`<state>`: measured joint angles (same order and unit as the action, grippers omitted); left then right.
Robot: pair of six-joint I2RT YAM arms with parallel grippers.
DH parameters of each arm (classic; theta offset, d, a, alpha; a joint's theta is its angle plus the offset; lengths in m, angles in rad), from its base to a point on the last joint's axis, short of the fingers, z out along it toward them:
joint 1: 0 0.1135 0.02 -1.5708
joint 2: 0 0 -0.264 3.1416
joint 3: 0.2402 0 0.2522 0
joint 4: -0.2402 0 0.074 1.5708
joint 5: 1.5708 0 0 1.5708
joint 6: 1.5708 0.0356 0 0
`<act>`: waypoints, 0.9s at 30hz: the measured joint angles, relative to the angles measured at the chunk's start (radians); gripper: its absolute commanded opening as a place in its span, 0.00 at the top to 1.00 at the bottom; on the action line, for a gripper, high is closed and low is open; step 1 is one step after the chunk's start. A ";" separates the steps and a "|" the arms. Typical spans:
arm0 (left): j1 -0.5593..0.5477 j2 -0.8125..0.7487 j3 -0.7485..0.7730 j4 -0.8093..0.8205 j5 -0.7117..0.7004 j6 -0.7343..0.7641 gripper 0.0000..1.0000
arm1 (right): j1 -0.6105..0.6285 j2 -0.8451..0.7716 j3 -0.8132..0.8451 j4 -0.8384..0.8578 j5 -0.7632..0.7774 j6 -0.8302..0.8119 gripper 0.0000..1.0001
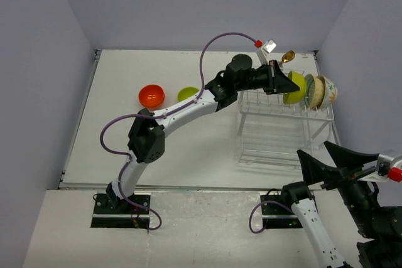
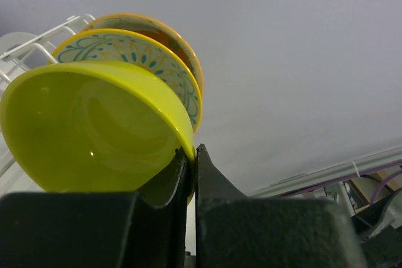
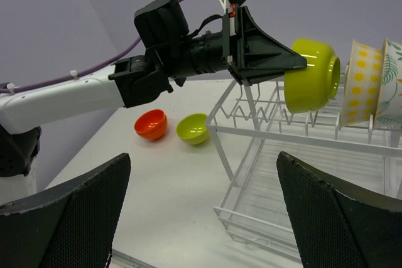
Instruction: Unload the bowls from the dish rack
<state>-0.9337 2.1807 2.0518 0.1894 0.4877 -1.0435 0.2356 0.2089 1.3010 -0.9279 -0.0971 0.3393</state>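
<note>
A lime-green bowl (image 1: 293, 90) (image 2: 94, 130) (image 3: 311, 73) stands on edge at the left end of the row in the white dish rack (image 1: 282, 130) (image 3: 251, 130). My left gripper (image 1: 295, 82) (image 2: 191, 153) (image 3: 301, 63) is shut on its rim. Behind it stand two patterned cream bowls (image 1: 312, 90) (image 2: 135, 51) (image 3: 360, 83), also on edge. An orange-red bowl (image 1: 151, 95) (image 3: 151, 124) and a second lime-green bowl (image 1: 187, 94) (image 3: 193, 128) sit on the table left of the rack. My right gripper (image 1: 328, 156) (image 3: 202, 161) hangs open near the rack's front right corner, holding nothing.
A gold spoon (image 1: 287, 56) sticks up at the rack's back edge. The left arm (image 1: 188, 108) reaches across the table's middle to the rack. Grey walls close in the table on three sides.
</note>
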 measured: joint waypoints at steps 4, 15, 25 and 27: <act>0.000 0.001 -0.006 0.053 0.019 -0.030 1.00 | 0.000 0.000 0.000 0.000 0.000 -0.005 0.01; 0.004 -0.028 -0.101 0.211 0.045 -0.068 1.00 | 0.000 0.000 0.000 0.000 0.000 -0.008 0.01; 0.008 -0.294 -0.081 -0.100 -0.131 0.278 1.00 | 0.000 0.000 0.002 0.000 0.000 -0.008 0.01; 0.006 -0.317 0.025 -0.248 -0.245 0.397 1.00 | 0.000 0.000 0.002 0.000 0.000 -0.008 0.01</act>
<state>-0.9272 1.8633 2.0769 -0.0589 0.2424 -0.6464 0.2356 0.2089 1.3033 -0.9283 -0.0975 0.3317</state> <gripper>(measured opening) 0.018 0.987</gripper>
